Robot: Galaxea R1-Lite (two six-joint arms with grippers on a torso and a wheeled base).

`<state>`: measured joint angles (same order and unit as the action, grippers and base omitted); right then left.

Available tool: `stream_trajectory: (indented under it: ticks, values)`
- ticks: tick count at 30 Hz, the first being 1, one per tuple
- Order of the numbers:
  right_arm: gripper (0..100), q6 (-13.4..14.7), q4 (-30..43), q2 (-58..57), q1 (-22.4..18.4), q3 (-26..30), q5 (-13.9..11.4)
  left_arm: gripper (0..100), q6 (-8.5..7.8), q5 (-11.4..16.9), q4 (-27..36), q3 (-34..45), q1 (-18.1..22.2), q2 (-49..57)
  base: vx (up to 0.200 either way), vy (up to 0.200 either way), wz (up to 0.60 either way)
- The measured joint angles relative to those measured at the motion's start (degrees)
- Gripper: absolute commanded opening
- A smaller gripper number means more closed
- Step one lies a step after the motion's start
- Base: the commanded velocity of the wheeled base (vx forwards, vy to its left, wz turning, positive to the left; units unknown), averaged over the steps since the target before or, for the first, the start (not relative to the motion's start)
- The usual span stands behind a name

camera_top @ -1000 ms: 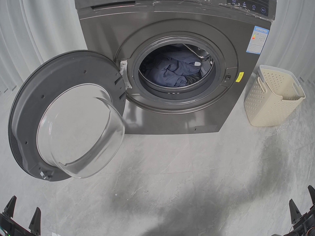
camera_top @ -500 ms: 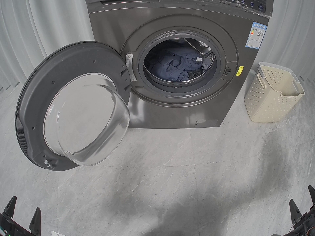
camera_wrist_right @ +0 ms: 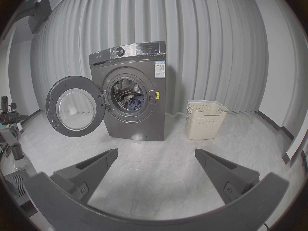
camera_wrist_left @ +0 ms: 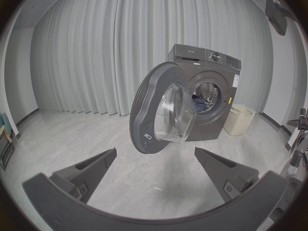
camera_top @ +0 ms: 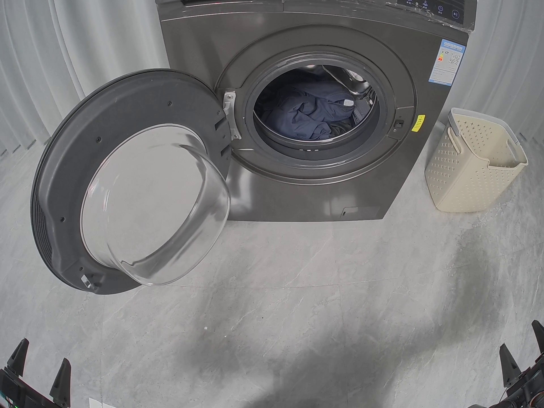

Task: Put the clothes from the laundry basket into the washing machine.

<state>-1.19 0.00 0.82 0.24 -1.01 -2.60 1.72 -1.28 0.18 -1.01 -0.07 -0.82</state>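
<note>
Clothes [camera_top: 309, 117] in drum [camera_top: 356, 84], far from pincers [camera_wrist_left: 155, 149] [camera_wrist_right: 156, 149].

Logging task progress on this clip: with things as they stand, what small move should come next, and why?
Probably move the open left gripper toward the door to swing it shut. Dark blue clothes already lie in the washing machine, the laundry basket looks empty, and the right gripper is open, holding nothing.

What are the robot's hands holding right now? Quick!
Left gripper: open, holding nothing.
Right gripper: open, holding nothing.
</note>
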Motion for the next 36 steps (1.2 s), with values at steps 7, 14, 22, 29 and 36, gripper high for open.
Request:
stream_trajectory:
  ticks: [7, 14, 22, 29, 36]
  values:
    - [100, 0.0, 0.0, 0.0, 0.0, 0.0, 0.0, 100, 0.06, 0.0, 0.0, 0.0, 0.0, 0.0, 0.000, 0.000, 0.00]
    - [100, 0.0, 0.0, 0.0, 0.0, 0.0, 0.0, 100, 0.02, 0.0, 0.0, 0.0, 0.0, 0.0, 0.000, 0.143, 0.00]
    - [100, 0.0, 0.0, 0.0, 0.0, 0.0, 0.0, 100, -1.39, 0.1, 0.0, 0.0, 0.0, 0.0, 0.000, 0.100, 0.00]
    - [100, 0.2, 0.0, 0.0, 0.0, 0.0, 0.0, 100, -1.72, 0.1, 0.0, 0.0, 0.0, -0.1, 0.000, 0.000, 0.00]
    - [100, 0.2, 0.0, 0.1, 0.0, 0.0, 0.0, 100, -1.43, -0.1, -0.8, -0.2, 0.1, -0.1, 0.000, 0.000, 0.00]
